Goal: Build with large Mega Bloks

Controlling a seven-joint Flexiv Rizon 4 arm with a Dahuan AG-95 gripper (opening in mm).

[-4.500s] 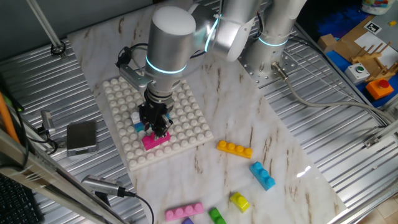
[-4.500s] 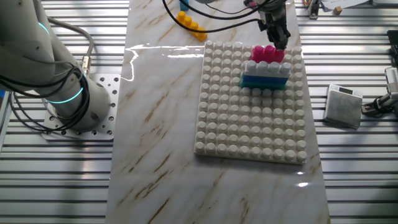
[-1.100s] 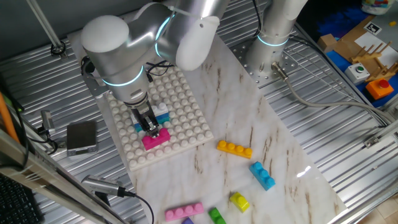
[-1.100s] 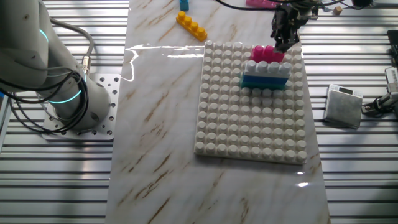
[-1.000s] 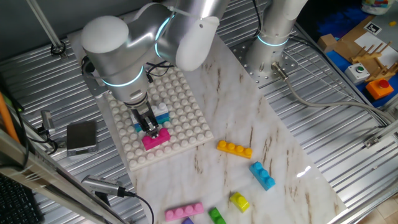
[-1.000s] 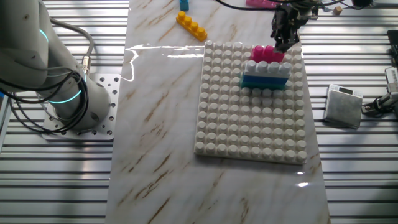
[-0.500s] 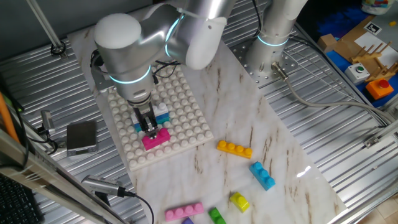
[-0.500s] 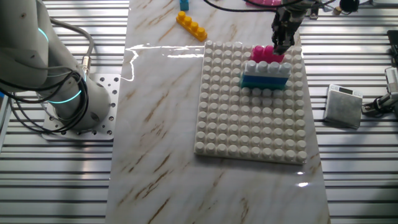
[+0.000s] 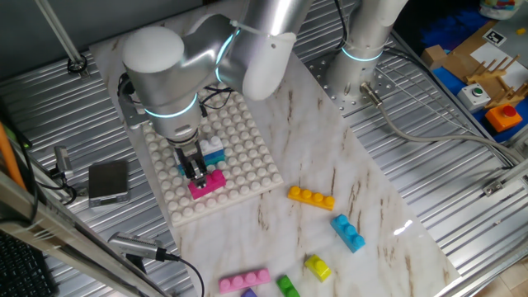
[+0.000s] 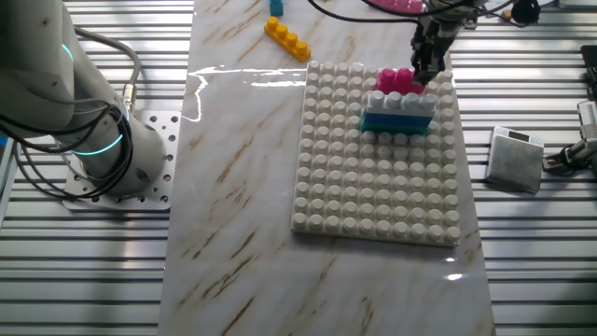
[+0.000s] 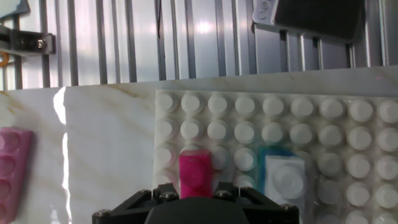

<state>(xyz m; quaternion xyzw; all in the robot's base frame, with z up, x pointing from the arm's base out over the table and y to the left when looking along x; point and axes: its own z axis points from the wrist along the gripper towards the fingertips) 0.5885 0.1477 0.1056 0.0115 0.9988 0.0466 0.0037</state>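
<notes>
A pink Mega Blok (image 9: 206,183) (image 10: 395,79) (image 11: 195,175) is seated on the white studded baseplate (image 9: 247,173) (image 10: 373,187) near its edge. Beside it stands a white-on-teal stack (image 9: 212,154) (image 10: 398,111) (image 11: 283,180). My gripper (image 9: 197,171) (image 10: 426,73) points down at one end of the pink brick, its tips at or on the brick. In the hand view the dark fingers show at the bottom, either side of the pink brick. The fixed views show the fingers as one narrow dark shape, so their gap cannot be read.
Loose bricks lie on the marble: orange (image 9: 311,198) (image 10: 285,36), blue (image 9: 348,232), yellow (image 9: 318,267), green (image 9: 287,286), light pink (image 9: 244,281) (image 11: 12,168). A small grey box (image 9: 108,181) (image 10: 515,158) sits on the ribbed metal beside the plate.
The arm has shifted and turned slightly above the plate while the gripper tip stayed at the pink brick. No brick has moved.
</notes>
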